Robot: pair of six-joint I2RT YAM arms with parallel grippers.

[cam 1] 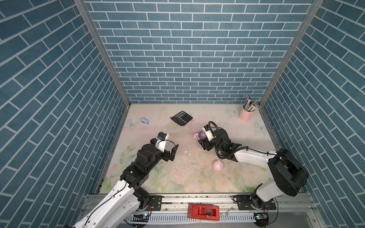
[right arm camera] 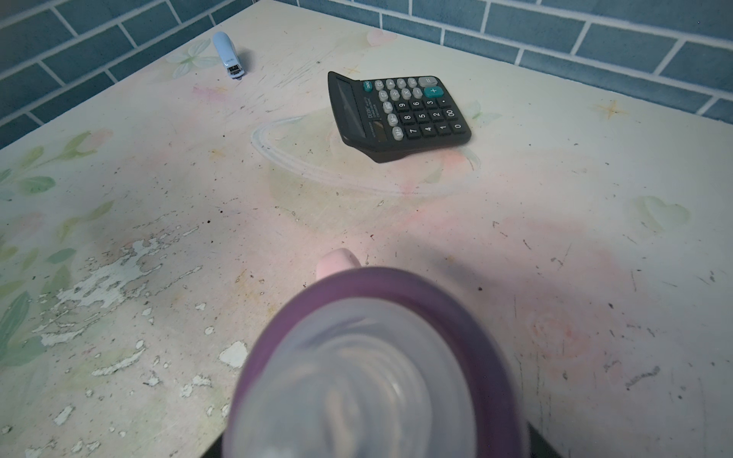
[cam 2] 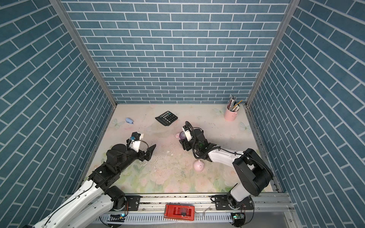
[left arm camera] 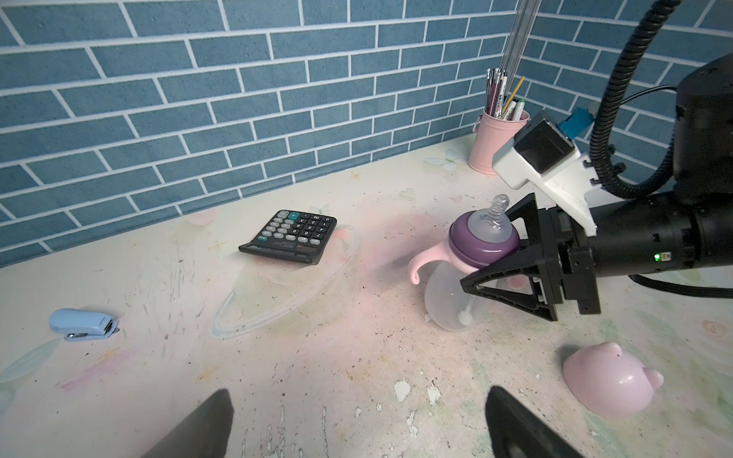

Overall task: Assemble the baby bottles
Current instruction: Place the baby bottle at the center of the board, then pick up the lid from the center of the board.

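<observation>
The baby bottle (left arm camera: 452, 301) has a translucent body, a pink handle ring (left arm camera: 420, 263), and a purple collar (left arm camera: 484, 250) with a clear nipple (left arm camera: 496, 216). It stands slightly tilted, right of centre, with its base at the tabletop. My right gripper (left arm camera: 490, 251) is shut on it at the collar, one finger on each side. In the right wrist view the collar (right arm camera: 456, 309) and nipple (right arm camera: 357, 376) fill the foreground and hide the fingers. The pink eared dome cap (cam 1: 217, 164) lies loose, nearer the front. My left gripper (left arm camera: 359, 396) hovers open and empty to the left of both.
A black calculator (cam 1: 181, 118) lies towards the back. A small blue stapler (cam 1: 144, 120) sits at the back left. A pink pen cup (cam 1: 245, 113) stands in the back right corner. Brick walls close three sides. A red device (cam 1: 203, 212) sits on the front rail.
</observation>
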